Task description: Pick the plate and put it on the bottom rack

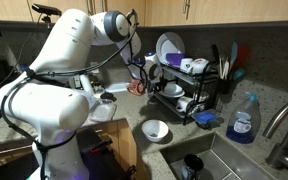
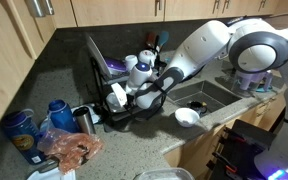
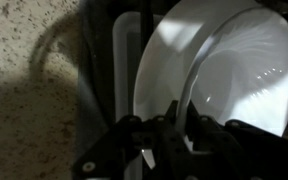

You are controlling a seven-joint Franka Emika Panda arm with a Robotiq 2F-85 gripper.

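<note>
My gripper (image 3: 174, 140) is shut on the rim of the plate (image 3: 224, 70), a small white shallow dish that stands on edge between the fingers. In an exterior view the gripper (image 2: 136, 97) holds the plate (image 2: 118, 96) at the bottom rack (image 2: 112, 112) of the black wire two-tier dish rack. In both exterior views the gripper (image 1: 149, 75) sits at the open end of the lower tier (image 1: 179, 103). In the wrist view the black rack frame (image 3: 96, 60) and a pale drip tray (image 3: 124, 60) lie behind the plate.
A white bowl (image 1: 155, 130) (image 2: 187, 117) stands on the counter by the sink (image 1: 219, 160). The large white plate (image 1: 167, 47) and cups (image 1: 192, 66) fill the upper tier. A blue soap bottle (image 1: 243, 120) stands near the faucet. Bottles, a tumbler (image 2: 59, 112) and a bag (image 2: 74, 150) lie beside the rack.
</note>
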